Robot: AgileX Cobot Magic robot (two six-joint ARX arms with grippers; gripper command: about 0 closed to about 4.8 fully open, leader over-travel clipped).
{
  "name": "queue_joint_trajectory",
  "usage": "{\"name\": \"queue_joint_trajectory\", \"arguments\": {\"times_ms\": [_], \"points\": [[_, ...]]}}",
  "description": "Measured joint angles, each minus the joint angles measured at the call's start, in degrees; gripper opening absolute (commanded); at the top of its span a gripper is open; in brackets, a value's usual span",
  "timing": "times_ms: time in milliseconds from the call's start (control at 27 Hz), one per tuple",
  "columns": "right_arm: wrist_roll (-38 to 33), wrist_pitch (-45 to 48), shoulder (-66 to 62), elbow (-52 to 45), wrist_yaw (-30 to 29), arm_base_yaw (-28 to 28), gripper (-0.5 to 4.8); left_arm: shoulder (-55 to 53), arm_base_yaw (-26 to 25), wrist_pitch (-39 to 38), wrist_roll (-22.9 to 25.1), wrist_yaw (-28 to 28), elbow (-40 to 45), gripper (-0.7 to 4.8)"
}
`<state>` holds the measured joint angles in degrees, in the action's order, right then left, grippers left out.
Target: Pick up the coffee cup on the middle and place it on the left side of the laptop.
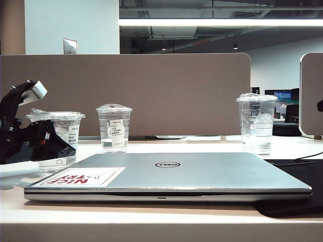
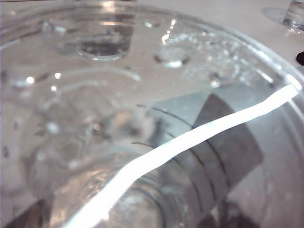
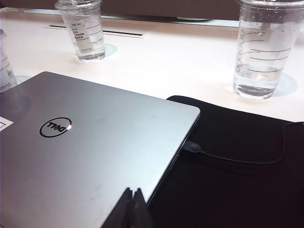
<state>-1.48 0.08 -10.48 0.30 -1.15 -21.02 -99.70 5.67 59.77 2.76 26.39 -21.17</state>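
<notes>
My left gripper [image 1: 48,143]: far left of the table, black arm in front of the short wide cup. My jaws stand wide open, but whether they have hold of it, I cannot tell — the wrist camera sees only clear plastic pressed close.
Coffee cup [image 1: 59,138]: upright on the table at the left, just left of the laptop's far-left corner; in my left wrist view it [image 2: 142,118] fills the whole picture.
Key relation: cup sits right behind my left gripper, long axis vertical — left arm is nearest by far.
Labelled cup [image 1: 114,127]: narrower, behind the laptop, left of centre; not my concern.
Laptop [image 1: 202,174]: closed, silver, flat in the middle, red-and-white sticker at its near-left corner.
Domed-lid cup [image 1: 256,123]: far right, behind the laptop.
My right gripper [image 3: 133,199]: parked above the laptop's right edge, fingers pressed together, holding nothing.
Judgement: cup looks already at its place; next comes backing off cleanly without tipping it.
</notes>
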Motion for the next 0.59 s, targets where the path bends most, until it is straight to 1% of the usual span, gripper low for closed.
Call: {"name": "queue_joint_trajectory", "arguments": {"times_ms": [74,148,370,481,592], "points": [[0.0,0.0,0.0,0.0,0.0,0.0,-0.05,0.2,0.0,0.2,0.0,2.5,0.9,4.71],[0.0,0.0,0.0,0.0,0.0,0.0,-0.05,2.1,0.0,0.0,0.0,3.2,2.6,4.71],[0.0,0.0,0.0,0.0,0.0,0.0,-0.05,10.0,-0.9,0.2,1.8,3.0,7.7,4.71],[0.0,0.0,0.0,0.0,0.0,0.0,-0.05,13.7,-2.8,0.2,2.6,3.0,10.5,4.71],[0.0,0.0,0.0,0.0,0.0,0.0,-0.05,16.0,-5.0,0.2,1.8,2.8,12.3,4.71]]}}
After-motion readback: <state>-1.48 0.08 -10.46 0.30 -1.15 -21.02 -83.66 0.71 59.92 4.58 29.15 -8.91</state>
